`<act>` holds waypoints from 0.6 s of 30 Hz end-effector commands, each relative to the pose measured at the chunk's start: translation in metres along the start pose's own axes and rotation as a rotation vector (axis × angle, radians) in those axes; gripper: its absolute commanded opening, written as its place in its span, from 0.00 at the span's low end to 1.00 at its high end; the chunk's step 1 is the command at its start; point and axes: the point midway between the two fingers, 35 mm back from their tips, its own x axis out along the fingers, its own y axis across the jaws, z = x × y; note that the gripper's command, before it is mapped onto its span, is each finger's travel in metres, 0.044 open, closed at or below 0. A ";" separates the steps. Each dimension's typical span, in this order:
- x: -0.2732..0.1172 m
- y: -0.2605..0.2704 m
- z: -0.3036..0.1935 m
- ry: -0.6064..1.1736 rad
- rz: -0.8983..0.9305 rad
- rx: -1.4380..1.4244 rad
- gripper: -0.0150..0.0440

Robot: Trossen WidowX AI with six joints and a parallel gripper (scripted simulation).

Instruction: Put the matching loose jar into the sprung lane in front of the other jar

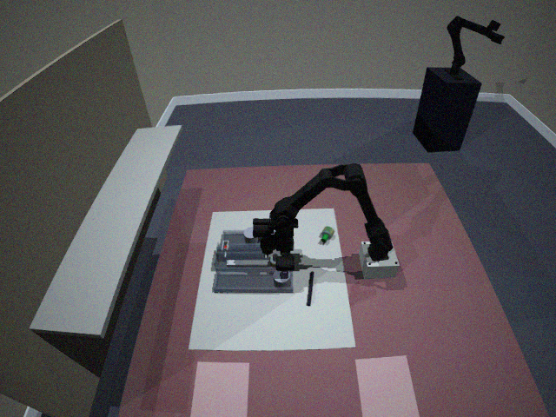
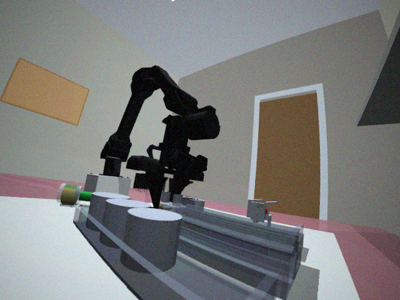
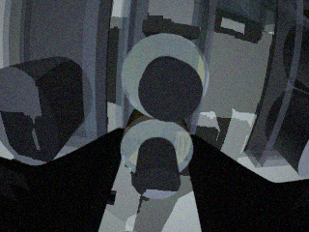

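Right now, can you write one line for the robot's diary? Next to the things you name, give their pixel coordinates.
gripper (image 3: 156, 138): fingers shut on jar (image 3: 156, 159) | place: middle lane | green-necked bottle (image 1: 327, 234) (image 2: 70, 194): lying loose | release: not yet done

The top view looks steeply down from high and far over the white mat (image 1: 269, 318) (image 2: 35, 245); the exterior sits low and close, facing across the clear trays (image 1: 251, 285) (image 2: 206, 277) (image 3: 58, 29); the wrist peers down nearest, sharing those trays.

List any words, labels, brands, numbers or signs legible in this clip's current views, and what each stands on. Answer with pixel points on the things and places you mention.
None can be read.
The green bottle (image 1: 327, 233) (image 2: 69, 194) has a yellowish band, with no lettering legible on it.
The grey cans (image 2: 151, 240) show plain sides.
The orange board (image 2: 45, 92) shows no writing.
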 end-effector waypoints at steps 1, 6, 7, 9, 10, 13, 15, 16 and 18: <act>0.000 0.000 0.001 -0.012 0.002 0.000 0.25; 0.000 0.000 -0.002 -0.012 0.002 0.000 0.25; 0.000 0.000 -0.002 -0.012 0.002 0.000 0.25; 0.000 0.000 -0.002 -0.012 0.002 0.000 0.25; 0.000 0.000 -0.002 -0.012 0.002 0.000 0.25; 0.000 0.000 -0.002 -0.012 0.002 0.000 0.25; 0.000 0.000 -0.002 -0.012 0.002 0.000 0.25; 0.000 0.000 -0.001 -0.012 0.002 0.000 0.30; 0.000 0.000 -0.001 -0.012 0.002 0.000 0.39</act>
